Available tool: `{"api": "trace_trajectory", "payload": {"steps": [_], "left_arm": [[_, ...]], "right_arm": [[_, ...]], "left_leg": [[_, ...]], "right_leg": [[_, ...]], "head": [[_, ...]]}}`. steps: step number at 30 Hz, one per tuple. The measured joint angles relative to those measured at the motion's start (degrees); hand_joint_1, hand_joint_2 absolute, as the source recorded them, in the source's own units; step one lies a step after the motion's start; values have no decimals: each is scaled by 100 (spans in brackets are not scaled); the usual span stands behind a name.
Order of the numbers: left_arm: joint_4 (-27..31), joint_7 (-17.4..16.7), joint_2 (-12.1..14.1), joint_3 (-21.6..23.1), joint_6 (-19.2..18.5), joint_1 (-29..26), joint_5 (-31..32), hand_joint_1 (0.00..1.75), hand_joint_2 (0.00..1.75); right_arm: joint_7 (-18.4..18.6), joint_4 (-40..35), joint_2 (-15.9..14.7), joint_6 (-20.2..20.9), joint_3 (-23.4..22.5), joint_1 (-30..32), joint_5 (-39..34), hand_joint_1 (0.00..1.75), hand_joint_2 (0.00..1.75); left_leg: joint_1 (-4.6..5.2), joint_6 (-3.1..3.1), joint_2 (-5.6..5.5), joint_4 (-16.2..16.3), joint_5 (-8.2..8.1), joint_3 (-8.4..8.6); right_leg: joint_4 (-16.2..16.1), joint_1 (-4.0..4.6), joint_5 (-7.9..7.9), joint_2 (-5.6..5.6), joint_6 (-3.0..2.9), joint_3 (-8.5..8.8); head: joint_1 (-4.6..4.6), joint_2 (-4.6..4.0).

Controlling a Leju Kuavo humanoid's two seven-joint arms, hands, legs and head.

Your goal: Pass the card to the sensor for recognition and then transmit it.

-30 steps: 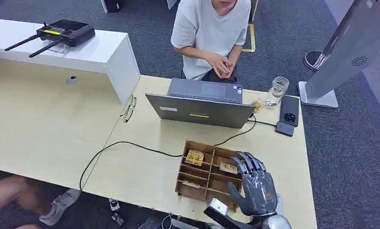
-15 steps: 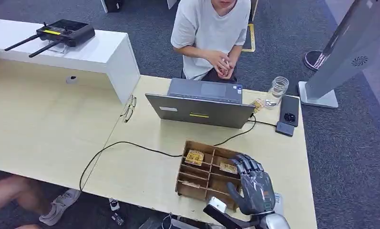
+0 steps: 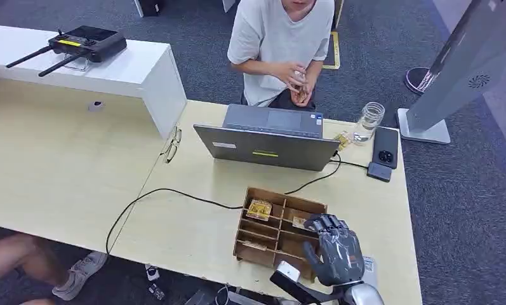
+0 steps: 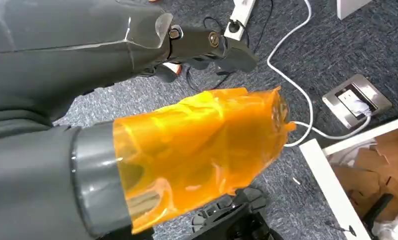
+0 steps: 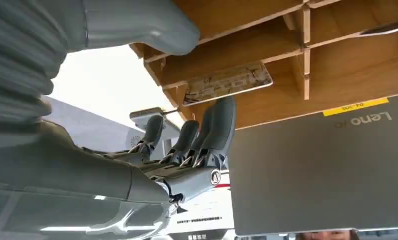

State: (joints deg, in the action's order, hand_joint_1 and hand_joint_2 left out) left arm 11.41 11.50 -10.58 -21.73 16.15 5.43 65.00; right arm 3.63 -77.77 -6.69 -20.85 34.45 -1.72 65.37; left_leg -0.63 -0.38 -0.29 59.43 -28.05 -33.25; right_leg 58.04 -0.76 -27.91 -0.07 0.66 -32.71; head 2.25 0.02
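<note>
A wooden divider box (image 3: pixel 270 192) stands on the table near its front edge. A patterned card (image 3: pixel 302 222) lies in its right compartment, also seen as the card (image 5: pixel 227 82) in the right wrist view. My right hand (image 3: pixel 334 251) hovers over that side of the box, palm down, fingers spread, with the fingertips (image 5: pixel 225 107) right at the card's edge; nothing is held. Two more cards (image 3: pixel 259 209) lie in other compartments. My left hand (image 4: pixel 112 75) hangs over the floor holding nothing, its thumb wrapped in orange film (image 4: pixel 201 145).
A grey laptop (image 3: pixel 266 147) stands just behind the box, with a black cable (image 3: pixel 167 190) running left. A jar (image 3: pixel 369 119), a phone (image 3: pixel 385 146) and a small dark device (image 3: pixel 379 171) sit at the table's far right. A person (image 3: pixel 279 44) sits behind the laptop.
My right hand has drawn back slightly toward the table's front edge and its fingers have tipped down over the card compartment. The person has raised one hand slightly.
</note>
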Motion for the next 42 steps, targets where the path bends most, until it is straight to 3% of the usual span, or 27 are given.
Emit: {"api": "trace_trajectory", "payload": {"steps": [7, 9, 10, 12, 18, 22, 42], "left_arm": [[0, 0, 0, 0, 0, 0, 0, 0, 0], [0, 0, 0, 0, 0, 0, 0, 0, 0], [0, 0, 0, 0, 0, 0, 0, 0, 0], [0, 0, 0, 2, 0, 0, 0, 0, 0], [0, 0, 0, 7, -2, 0, 2, 0, 0], [0, 0, 0, 11, -2, 0, 0, 0, 0], [0, 0, 0, 15, 7, 0, -103, 0, 0]], "right_arm": [[0, 0, 7, 2, 2, -4, 0, 77, 175], [0, 0, 7, 2, 4, -5, 0, 89, 175], [0, 0, 7, 2, 4, -5, 0, 106, 175], [0, 2, 9, 2, 7, -7, 0, 122, 175], [0, 39, 31, 11, 18, -41, 0, 140, 175], [0, 57, 55, -9, 26, -63, 2, 169, 175], [-90, 94, 201, -459, 35, -6, 59, 175, 175]], "left_leg": [[0, 0, 0, 0, 0, 0], [0, 0, 0, 0, 0, 0], [0, 0, 0, 0, 0, 0], [0, 0, 0, 0, 0, 0], [0, 0, 1, 0, 0, 1], [0, 0, 0, 0, 1, 1], [0, -1, 1, 0, 1, 1]], "right_leg": [[0, 0, 0, 0, 0, 0], [0, 0, 0, 0, 0, 0], [0, 0, 0, 0, 0, 0], [0, 0, 0, 0, 0, 0], [0, 0, 0, 1, 0, 0], [0, 0, 0, 0, 0, 1], [0, 0, 0, 1, 0, 0]], "head": [[0, 0], [0, 0], [0, 0], [0, 0], [0, 0], [0, 0], [0, 0]]}}
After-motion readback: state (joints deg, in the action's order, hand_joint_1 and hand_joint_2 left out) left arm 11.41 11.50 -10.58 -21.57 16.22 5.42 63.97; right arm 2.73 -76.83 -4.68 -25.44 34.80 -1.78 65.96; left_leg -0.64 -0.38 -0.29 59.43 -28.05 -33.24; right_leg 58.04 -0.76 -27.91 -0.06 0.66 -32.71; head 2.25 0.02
